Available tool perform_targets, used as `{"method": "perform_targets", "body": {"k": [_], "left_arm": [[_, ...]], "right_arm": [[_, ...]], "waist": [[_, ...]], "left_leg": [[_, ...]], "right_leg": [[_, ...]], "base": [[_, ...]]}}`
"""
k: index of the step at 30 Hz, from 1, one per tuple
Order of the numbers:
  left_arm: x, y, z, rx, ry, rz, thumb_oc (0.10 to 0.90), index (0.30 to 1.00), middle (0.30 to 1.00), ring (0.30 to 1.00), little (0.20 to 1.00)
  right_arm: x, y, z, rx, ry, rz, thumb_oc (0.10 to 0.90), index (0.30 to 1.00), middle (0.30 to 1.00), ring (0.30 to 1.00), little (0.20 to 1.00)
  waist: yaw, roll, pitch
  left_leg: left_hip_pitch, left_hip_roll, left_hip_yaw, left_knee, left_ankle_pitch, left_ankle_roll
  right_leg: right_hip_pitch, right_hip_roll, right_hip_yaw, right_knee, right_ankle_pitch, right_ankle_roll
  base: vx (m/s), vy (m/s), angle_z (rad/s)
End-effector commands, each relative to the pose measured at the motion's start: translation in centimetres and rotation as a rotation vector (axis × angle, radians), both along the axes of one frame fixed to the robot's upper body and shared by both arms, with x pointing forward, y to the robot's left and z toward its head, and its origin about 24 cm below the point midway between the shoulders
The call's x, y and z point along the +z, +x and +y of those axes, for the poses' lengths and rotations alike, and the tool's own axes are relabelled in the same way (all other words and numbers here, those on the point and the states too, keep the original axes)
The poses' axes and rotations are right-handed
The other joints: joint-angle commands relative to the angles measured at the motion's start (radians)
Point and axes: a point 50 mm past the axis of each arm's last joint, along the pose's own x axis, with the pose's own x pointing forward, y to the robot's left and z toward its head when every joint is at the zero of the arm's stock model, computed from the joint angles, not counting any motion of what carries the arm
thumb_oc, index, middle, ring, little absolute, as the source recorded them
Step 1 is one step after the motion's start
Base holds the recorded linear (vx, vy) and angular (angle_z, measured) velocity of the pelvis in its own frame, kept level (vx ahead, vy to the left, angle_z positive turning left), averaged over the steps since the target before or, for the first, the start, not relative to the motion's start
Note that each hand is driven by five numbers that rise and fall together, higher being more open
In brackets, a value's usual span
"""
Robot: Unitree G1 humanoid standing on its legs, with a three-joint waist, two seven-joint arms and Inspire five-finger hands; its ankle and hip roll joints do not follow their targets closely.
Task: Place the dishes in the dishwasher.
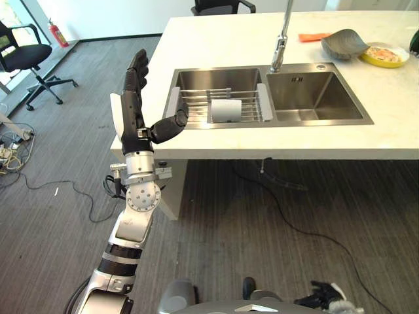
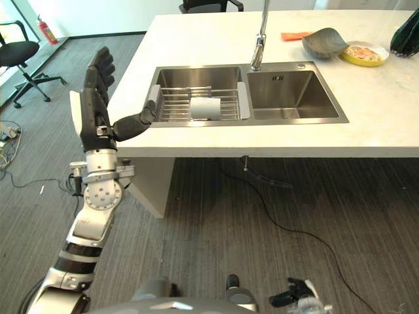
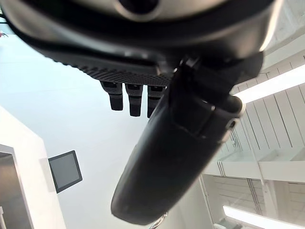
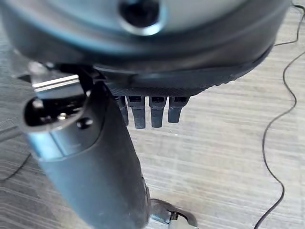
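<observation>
Fingers of my right hand (image 1: 324,294) hung straight and empty, low over the floor. My left hand (image 1: 134,108) stood raised, released, thumb toward the sink (image 1: 196,78). Farther off, a grey bowl (image 1: 344,43) leaned on a yellow plate (image 1: 386,55) on the counter (image 1: 222,39).

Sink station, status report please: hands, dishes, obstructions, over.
Left hand raised open left of the sink, empty. Right hand low, open, empty. Cup on rack; bowl and plate on counter. No obstruction.
</observation>
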Motion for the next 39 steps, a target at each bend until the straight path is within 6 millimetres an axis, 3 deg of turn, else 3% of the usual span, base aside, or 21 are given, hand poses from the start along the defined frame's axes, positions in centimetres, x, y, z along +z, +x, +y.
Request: {"method": "perform_targets", "body": {"k": [1,2,4,6,7,10,12,13,17,18,22,23,27,28,32,35,39], "left_arm": [[5.0,-1.7,-0.3,-0.028,0.136,-0.274,0.800,0.900,0.900,0.900,0.900],[4.9,-1.5,-0.7,-0.044,0.212,-0.257,0.800,0.900,0.900,0.900,0.900],[4.8,-1.5,-0.5,-0.042,0.227,-0.243,0.800,0.900,0.900,0.900,0.900],[4.7,-1.7,-0.2,-0.037,0.229,-0.235,0.800,0.900,0.900,0.900,0.900],[4.6,-1.6,-0.1,-0.033,0.238,-0.225,0.800,0.900,0.900,0.900,0.900],[5.0,-1.5,0.0,-0.028,0.272,-0.226,0.800,0.900,0.900,0.900,0.900],[4.9,-1.5,-0.3,-0.040,0.288,-0.220,0.800,0.900,0.900,0.900,0.900],[5.2,-1.5,-0.5,-0.054,0.290,-0.230,0.800,0.900,0.900,0.900,0.900],[5.8,-1.4,-1.3,-0.106,0.265,-0.257,0.800,0.900,0.900,0.900,0.900],[6.0,-1.0,-2.5,-0.240,0.190,-0.237,0.800,0.900,0.900,0.900,0.900],[5.8,-1.0,-2.1,-0.215,0.229,-0.223,0.800,0.900,0.900,0.900,0.900],[5.6,-1.0,-1.5,-0.199,0.261,-0.200,0.800,0.900,0.900,0.900,0.900],[6.0,-0.6,-1.6,-0.165,0.416,-0.192,0.800,0.900,0.900,0.900,0.900],[6.5,-0.3,-2.1,-0.183,0.526,-0.188,0.800,0.900,0.900,0.900,0.900],[7.1,0.5,-3.0,-0.238,0.580,-0.164,0.800,0.900,0.900,0.900,0.900],[7.3,3.8,-4.8,-0.231,0.765,-0.055,0.800,0.900,0.900,0.900,0.900],[5.8,6.3,-5.7,-0.274,0.736,0.080,0.800,0.900,0.900,0.900,0.900]], "right_arm": [[-0.4,-1.0,0.9,-0.004,0.035,0.001,0.800,0.900,0.900,0.900,0.900],[-0.8,-1.8,1.5,-0.007,0.051,0.027,0.800,0.900,0.900,0.900,0.900],[-1.0,-2.4,1.9,-0.035,0.068,0.035,0.800,0.900,0.900,0.900,0.900],[-1.3,-3.0,2.7,-0.054,0.099,0.044,0.800,0.900,0.900,0.900,0.900],[-1.4,-3.1,3.2,-0.042,0.113,0.050,0.800,0.900,0.900,0.900,0.900],[-1.6,-2.3,4.0,-0.006,0.136,0.039,0.800,0.900,0.900,0.900,0.900],[-1.6,-2.4,4.1,-0.018,0.140,0.041,0.800,0.900,0.900,0.900,0.900],[-1.6,-2.7,4.1,-0.025,0.143,0.043,0.800,0.900,0.900,0.900,0.900],[-1.6,-2.9,4.1,-0.037,0.143,0.042,0.800,0.900,0.900,0.900,0.900],[-1.7,-3.4,3.7,-0.064,0.138,0.064,0.800,0.900,0.900,0.900,0.900],[-1.7,-3.3,4.0,-0.044,0.141,0.073,0.800,0.900,0.900,0.900,0.900],[-1.4,-1.8,4.0,-0.008,0.151,0.019,0.800,0.900,0.900,0.900,0.900],[-0.9,-0.5,3.6,0.013,0.152,-0.039,0.800,0.900,0.900,0.900,0.900],[-0.7,-0.1,3.2,0.007,0.149,-0.049,0.800,0.900,0.900,0.900,0.900],[-0.5,0.7,3.0,0.031,0.145,-0.055,0.800,0.900,0.900,0.900,0.900],[-0.5,0.6,2.2,0.046,0.138,-0.003,0.800,0.900,0.900,0.900,0.900],[-0.7,-0.5,1.7,0.057,0.127,0.053,0.800,0.900,0.900,0.900,0.900]], "waist": [[0.008,0.005,-0.039],[-0.007,0.007,-0.064],[-0.021,0.002,-0.073],[-0.028,0.005,-0.082],[-0.029,0.007,-0.078],[-0.047,0.017,-0.048],[-0.059,0.035,-0.041],[-0.063,0.033,-0.046],[-0.080,0.029,-0.055],[-0.099,0.009,-0.074],[-0.077,0.001,-0.094],[-0.068,-0.001,-0.113],[-0.070,0.005,-0.120],[-0.074,0.009,-0.120],[-0.081,0.014,-0.115],[-0.102,0.027,-0.116],[-0.123,0.034,-0.113]], "left_leg": [[0.050,-0.011,0.039,-0.045,0.069,0.035],[0.124,-0.036,0.017,-0.143,0.039,0.057],[0.155,-0.037,0.034,-0.185,0.025,0.066],[0.217,-0.033,0.047,-0.265,0.024,0.082],[0.234,-0.029,0.047,-0.281,0.020,0.089],[0.259,0.000,0.031,-0.294,0.010,0.092],[0.271,0.018,0.014,-0.294,0.005,0.088],[0.270,0.017,0.002,-0.294,0.003,0.079],[0.264,0.020,-0.024,-0.294,0.000,0.065],[0.279,0.016,-0.044,-0.294,-0.019,0.058],[0.287,0.013,-0.026,-0.294,-0.022,0.055],[0.290,0.017,-0.013,-0.294,-0.018,0.049],[0.316,0.031,0.005,-0.294,-0.021,0.038],[0.320,0.035,0.003,-0.294,-0.014,0.033],[0.322,0.039,0.002,-0.294,-0.008,0.029],[0.328,0.049,0.011,-0.294,-0.004,0.023],[0.335,0.054,0.011,-0.294,-0.013,0.019]], "right_leg": [[0.018,0.035,0.069,0.016,-0.021,0.093],[0.020,0.040,0.052,0.016,-0.018,0.100],[0.027,0.036,0.039,0.024,-0.016,0.107],[-0.001,0.040,0.035,0.118,-0.026,0.119],[-0.045,0.051,0.033,0.211,-0.013,0.139],[-0.195,0.079,0.051,0.462,0.077,0.249],[-0.246,0.081,0.071,0.529,0.059,0.249],[-0.248,0.031,0.073,0.474,0.043,0.225],[-0.212,-0.008,0.088,0.342,0.020,0.196],[-0.162,-0.033,0.192,0.175,0.018,0.182],[-0.116,-0.035,0.151,0.072,0.052,0.182],[-0.079,-0.017,0.148,0.024,0.054,0.183],[-0.048,-0.007,0.129,0.016,0.032,0.176],[-0.042,0.002,0.133,0.016,0.030,0.167],[-0.042,0.006,0.124,0.016,0.030,0.163],[-0.038,0.016,0.119,0.016,0.021,0.156],[-0.029,0.019,0.116,0.016,0.008,0.154]], "base": [[0.22,0.011,-0.21],[0.17,0.014,-0.27],[0.19,0.030,-0.04],[0.12,0.051,0.27],[0.00,0.000,0.00],[0.02,0.019,-0.07],[0.10,-0.032,0.06],[0.13,-0.062,0.22],[0.14,-0.114,0.40],[0.14,-0.111,0.64],[0.11,-0.113,0.42],[0.06,-0.126,-0.17],[0.08,-0.124,-0.22],[0.01,-0.104,-0.26],[0.02,-0.061,-0.03],[0.01,-0.073,0.12],[0.02,-0.028,-0.14]]}}
